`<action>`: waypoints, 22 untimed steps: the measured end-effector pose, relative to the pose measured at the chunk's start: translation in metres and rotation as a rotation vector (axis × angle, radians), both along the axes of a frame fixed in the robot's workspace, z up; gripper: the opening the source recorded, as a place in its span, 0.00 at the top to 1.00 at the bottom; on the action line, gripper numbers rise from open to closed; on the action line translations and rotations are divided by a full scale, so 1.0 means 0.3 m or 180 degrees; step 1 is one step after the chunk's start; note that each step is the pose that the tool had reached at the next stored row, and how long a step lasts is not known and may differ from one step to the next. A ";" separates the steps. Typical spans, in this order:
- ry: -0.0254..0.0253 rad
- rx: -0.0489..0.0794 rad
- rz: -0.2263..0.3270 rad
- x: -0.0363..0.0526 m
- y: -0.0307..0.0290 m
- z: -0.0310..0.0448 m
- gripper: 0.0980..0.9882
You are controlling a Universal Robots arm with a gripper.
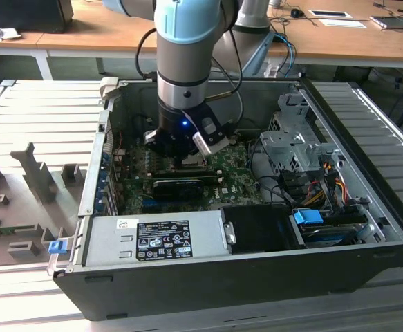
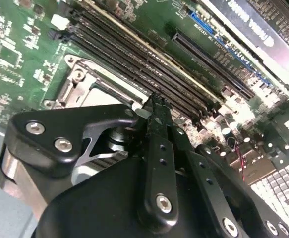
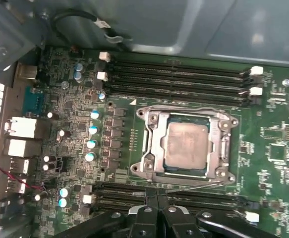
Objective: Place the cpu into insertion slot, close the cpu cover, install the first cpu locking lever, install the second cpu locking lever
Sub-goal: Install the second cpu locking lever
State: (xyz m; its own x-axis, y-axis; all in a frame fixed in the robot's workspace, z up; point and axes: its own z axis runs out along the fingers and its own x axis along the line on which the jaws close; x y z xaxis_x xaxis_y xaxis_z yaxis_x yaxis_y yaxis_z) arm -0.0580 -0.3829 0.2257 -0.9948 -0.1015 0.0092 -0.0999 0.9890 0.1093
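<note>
Cpu (image 3: pixel 185 145) sat seated, cpu cover (image 3: pixel 154 144) down around it; my end effector (image 3: pixel 156 201), fingers pressed together, hovered beside the socket, levers seemingly pending

Grey-blue arm (image 1: pixel 182 41), black tool (image 3: pixel 156 218), silver screws.

The cpu (image 3: pixel 186 145) has a dull, pale grey metal top, framed by the silvery, faintly shiny metal cpu cover (image 3: pixel 156 148). The gripper (image 3: pixel 156 201) is matt black with bright steel screws, over a green motherboard (image 3: pixel 273 148).
</note>
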 end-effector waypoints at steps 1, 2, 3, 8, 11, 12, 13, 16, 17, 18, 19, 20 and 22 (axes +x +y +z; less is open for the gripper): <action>0.0000 0.0000 0.0005 -0.002 0.000 -0.006 0.99; 0.0000 0.0001 0.0014 -0.005 0.000 -0.015 0.99; 0.0000 0.0003 0.0029 -0.010 0.000 -0.028 0.99; -0.0001 0.0094 0.0050 -0.035 -0.011 -0.050 0.99; -0.0003 0.0169 0.0050 -0.047 -0.016 -0.063 0.99; -0.0003 0.0180 0.0050 -0.047 -0.016 -0.070 0.99; -0.0003 0.0184 0.0050 -0.047 -0.017 -0.074 0.99; -0.0003 0.0248 0.0054 -0.047 -0.017 -0.089 0.99; -0.0002 0.0269 0.0055 -0.047 -0.017 -0.092 0.99; -0.0002 0.0281 0.0056 -0.047 -0.017 -0.094 0.99; -0.0003 0.0288 0.0058 -0.047 -0.017 -0.097 0.99; -0.0003 0.0295 0.0062 -0.049 -0.017 -0.101 0.99; -0.0006 0.0335 0.0070 -0.060 -0.017 -0.104 0.99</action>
